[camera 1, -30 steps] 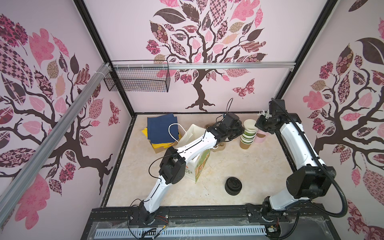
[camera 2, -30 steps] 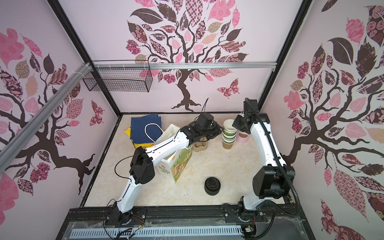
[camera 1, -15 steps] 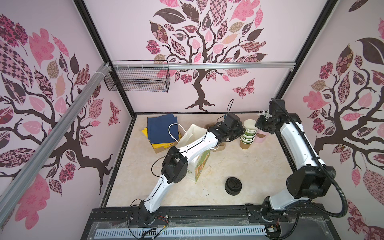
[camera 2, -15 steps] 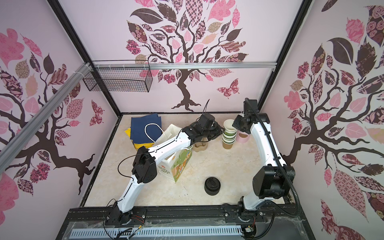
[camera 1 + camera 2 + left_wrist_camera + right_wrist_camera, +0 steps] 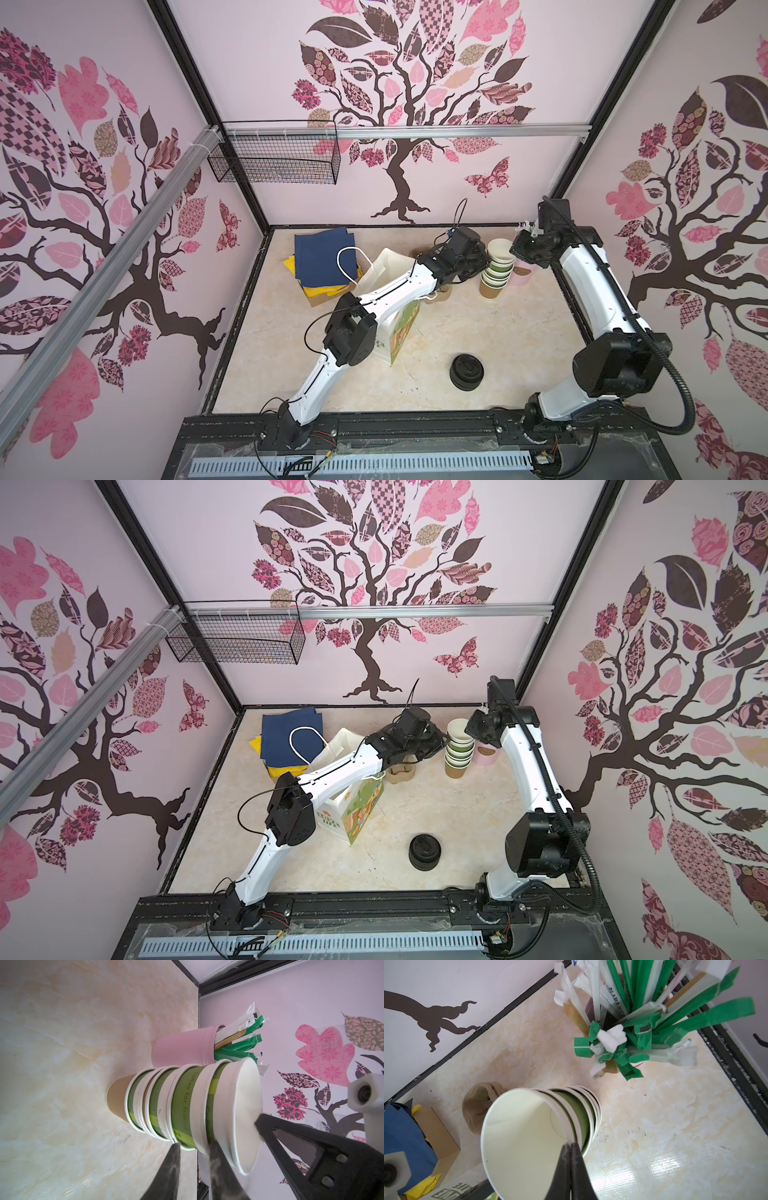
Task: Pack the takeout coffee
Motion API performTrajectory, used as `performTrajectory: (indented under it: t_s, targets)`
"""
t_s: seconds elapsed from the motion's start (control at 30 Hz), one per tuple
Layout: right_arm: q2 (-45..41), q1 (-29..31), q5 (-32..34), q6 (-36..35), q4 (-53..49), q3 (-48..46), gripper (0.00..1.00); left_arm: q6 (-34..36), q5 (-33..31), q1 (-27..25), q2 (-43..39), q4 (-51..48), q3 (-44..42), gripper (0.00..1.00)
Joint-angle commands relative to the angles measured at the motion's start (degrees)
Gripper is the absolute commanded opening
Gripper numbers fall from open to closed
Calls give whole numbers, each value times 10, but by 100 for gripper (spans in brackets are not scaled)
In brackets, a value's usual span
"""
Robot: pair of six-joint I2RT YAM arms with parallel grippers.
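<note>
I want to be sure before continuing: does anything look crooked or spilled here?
The top cup sits crooked on the stack, its rim tilted off the others, pinched by the right gripper. Nothing looks spilled.

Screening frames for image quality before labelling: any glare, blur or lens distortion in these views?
In both top views, even light and soft shadows, but the wide lens splays the frame posts outward. Left wrist view: cup stack sharp, its print legible; left hand blurred up close. Right wrist view: a glare patch on the tabletop; right hand soft-focused.
</note>
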Motion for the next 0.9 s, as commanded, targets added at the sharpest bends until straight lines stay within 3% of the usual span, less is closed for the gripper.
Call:
performTrajectory:
  t_s: [0.0,0.4,0.87]
  targets:
    - [-34,-1,-10,5,-7,2,0,1,2,1,21,-8,30,26]
    - [-45,-1,15,5,-19,45,0,5,0,1,19,-11,21,28]
    - [-59,-1,36,14,-66,155,0,58,-12,1,-38,2,13,44]
